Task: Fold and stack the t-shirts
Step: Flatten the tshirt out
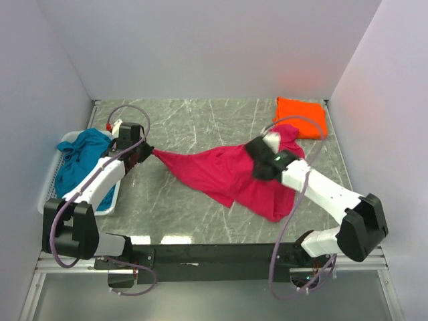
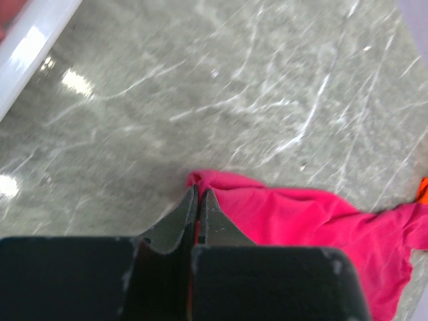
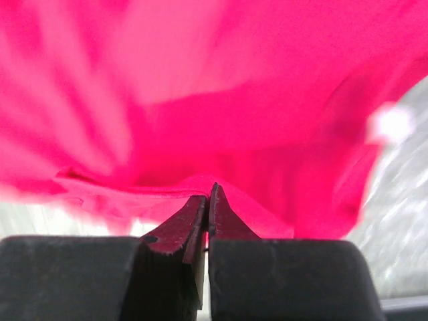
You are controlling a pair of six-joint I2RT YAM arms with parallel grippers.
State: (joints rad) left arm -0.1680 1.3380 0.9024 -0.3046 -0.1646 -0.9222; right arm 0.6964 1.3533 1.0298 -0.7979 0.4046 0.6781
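Note:
A magenta-pink t-shirt (image 1: 231, 175) lies stretched across the middle of the marble table. My left gripper (image 1: 148, 152) is shut on its left tip, and the pinched pink cloth (image 2: 281, 217) trails off to the right of the closed fingers (image 2: 180, 217). My right gripper (image 1: 257, 160) is shut on the shirt's right side, with the pink cloth (image 3: 221, 100) filling the right wrist view above the closed fingertips (image 3: 208, 194). A folded bright orange t-shirt (image 1: 301, 117) rests at the back right. A teal-blue t-shirt (image 1: 81, 160) lies crumpled in the basket at the left.
A white lattice basket (image 1: 52, 179) stands at the table's left edge beside the left arm. White walls close in the table at the back and on both sides. The black mounting rail (image 1: 214, 254) runs along the near edge.

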